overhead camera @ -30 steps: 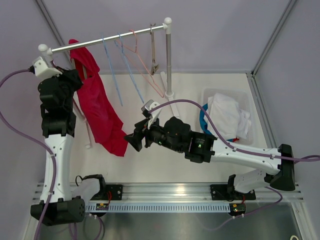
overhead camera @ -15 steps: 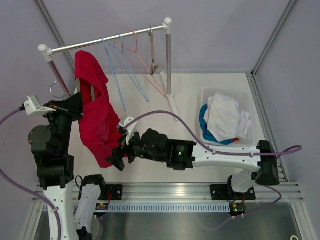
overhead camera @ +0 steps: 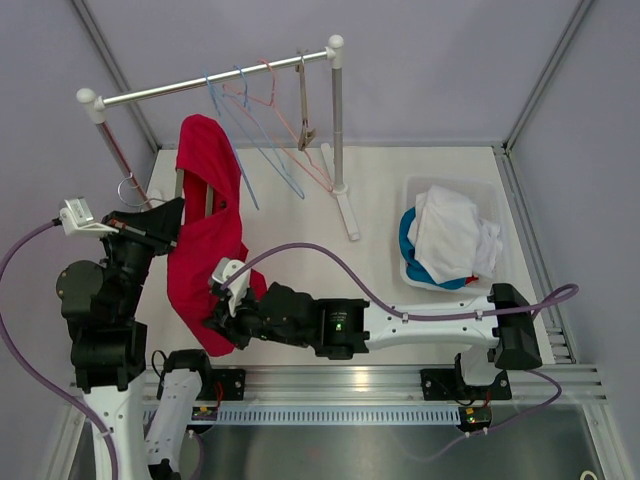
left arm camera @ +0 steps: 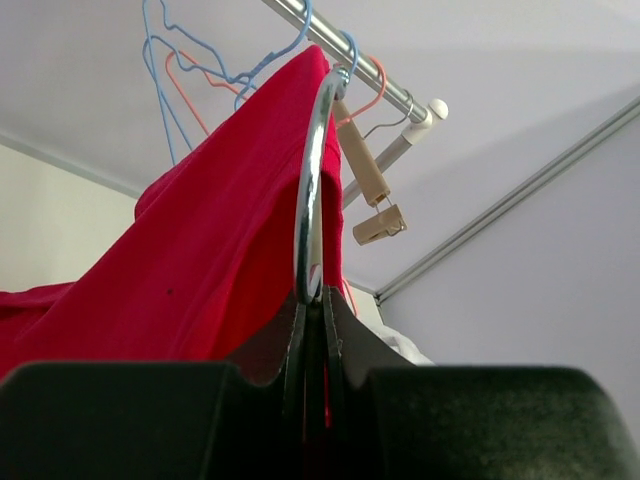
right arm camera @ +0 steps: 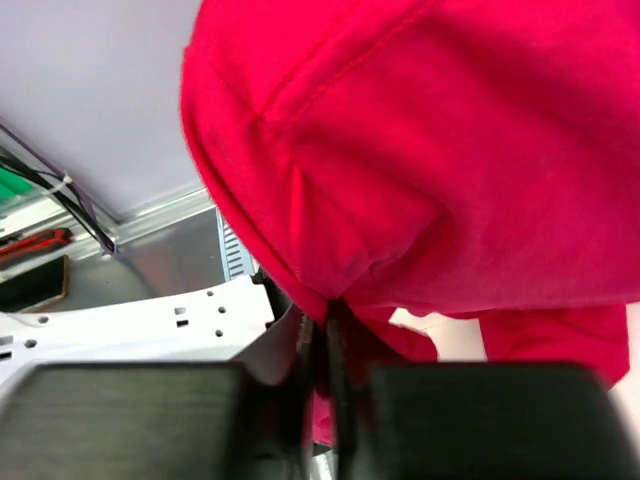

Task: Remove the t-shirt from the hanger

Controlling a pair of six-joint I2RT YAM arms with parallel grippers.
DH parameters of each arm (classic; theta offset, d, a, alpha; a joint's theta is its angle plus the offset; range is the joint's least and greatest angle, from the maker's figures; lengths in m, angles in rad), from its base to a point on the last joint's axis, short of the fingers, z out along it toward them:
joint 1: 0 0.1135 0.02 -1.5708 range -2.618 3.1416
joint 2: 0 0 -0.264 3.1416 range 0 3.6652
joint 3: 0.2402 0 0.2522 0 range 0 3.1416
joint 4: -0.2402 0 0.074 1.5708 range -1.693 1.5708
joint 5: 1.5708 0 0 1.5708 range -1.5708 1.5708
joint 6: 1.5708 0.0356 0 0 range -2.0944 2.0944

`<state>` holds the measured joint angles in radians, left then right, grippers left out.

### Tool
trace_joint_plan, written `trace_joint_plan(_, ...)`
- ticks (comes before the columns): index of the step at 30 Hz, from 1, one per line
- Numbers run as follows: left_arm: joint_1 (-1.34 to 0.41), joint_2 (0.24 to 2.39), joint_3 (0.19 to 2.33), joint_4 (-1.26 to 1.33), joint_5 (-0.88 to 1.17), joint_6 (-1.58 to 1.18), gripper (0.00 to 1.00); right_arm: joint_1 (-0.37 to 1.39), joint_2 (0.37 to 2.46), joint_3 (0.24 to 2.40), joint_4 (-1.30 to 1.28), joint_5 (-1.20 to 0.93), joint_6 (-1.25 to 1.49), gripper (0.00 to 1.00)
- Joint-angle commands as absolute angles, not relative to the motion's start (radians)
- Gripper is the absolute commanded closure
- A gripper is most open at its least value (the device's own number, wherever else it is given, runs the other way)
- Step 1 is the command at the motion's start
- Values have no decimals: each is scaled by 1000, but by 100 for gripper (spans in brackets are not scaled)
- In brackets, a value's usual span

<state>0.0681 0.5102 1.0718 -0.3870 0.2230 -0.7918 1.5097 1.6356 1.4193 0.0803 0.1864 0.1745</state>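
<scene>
Left claw (left arm camera: 314, 305) was clamped shut on the hanger's metal hook (left arm camera: 308, 190), held clear of the rail (overhead camera: 200, 88). The red t-shirt (overhead camera: 205, 250) hung draped over the hanger above the bench (overhead camera: 300, 240). The closed right claw (right arm camera: 325, 335) pinched the shirt's lower fabric.

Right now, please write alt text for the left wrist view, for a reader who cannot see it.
Seen from below, the left gripper is shut on a metal hanger hook. A red t-shirt drapes beside the hook; behind, a rail carries blue and orange wire hangers and a wooden clip hanger.
</scene>
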Motion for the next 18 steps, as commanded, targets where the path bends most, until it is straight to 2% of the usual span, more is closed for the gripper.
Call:
trace_joint_plan(1,52,500,1141,-351,227,-792,100,1560,1647,1447,156,212,158,96)
trace_joint_plan(2,51,496,1144,-354,218,-785,100,1571,1647,1436,156,209,156,100)
trace_joint_plan(9,21,492,1193,-383,190,-729,100,1664,1605,1257,81,206,222,100)
trace_joint_plan(18,8,512,1339,-406,175,-684,100,1684,1471,1028,-63,389,416,100)
